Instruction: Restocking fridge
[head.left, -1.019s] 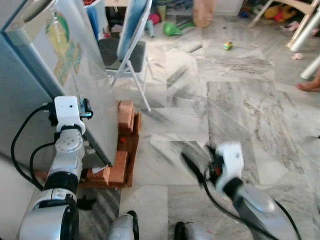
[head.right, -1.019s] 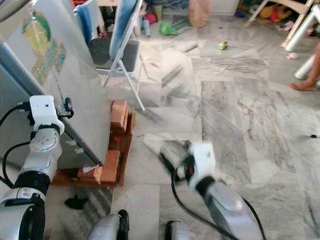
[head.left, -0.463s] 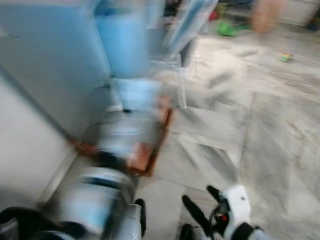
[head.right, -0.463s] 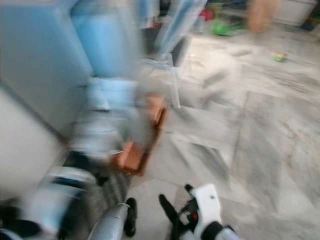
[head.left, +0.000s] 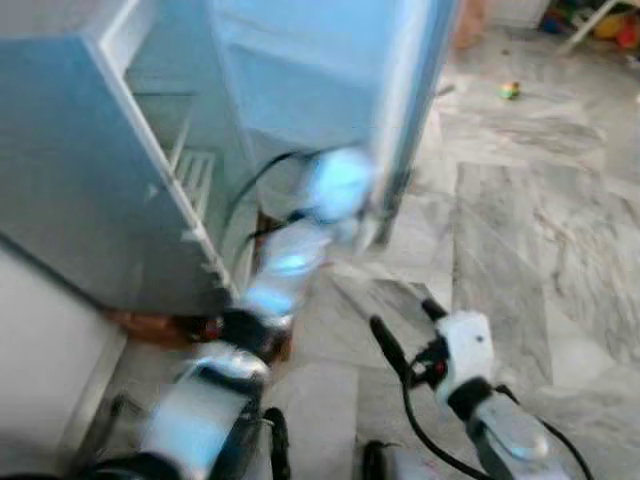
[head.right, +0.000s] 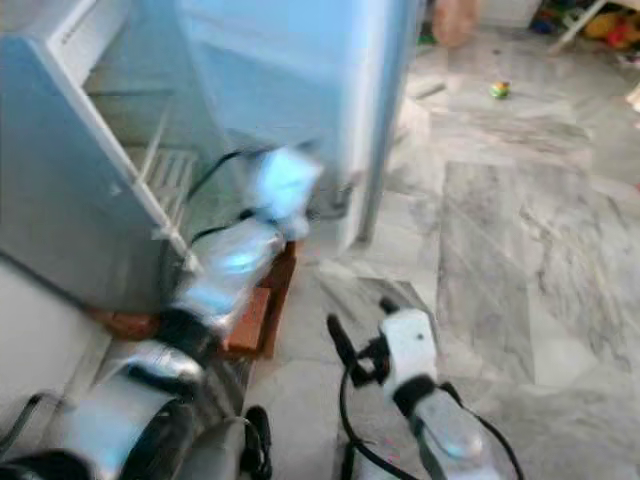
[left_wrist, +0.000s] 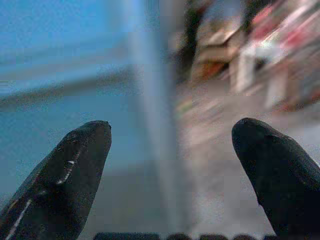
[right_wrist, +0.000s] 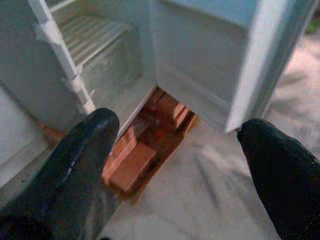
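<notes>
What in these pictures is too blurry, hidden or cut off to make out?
- Left end effector: motion blur in both eye views; its contact with the door edge cannot be judged.
- Left wrist view: background beyond the fingers is smeared.
- Fridge: its top is cut off by the frame; one ribbed shelf shows, and a shelf above it.
- Bricks under the fridge: partly hidden by the right end effector's fingers.
- Small toy on the floor: too small to identify.
</notes>
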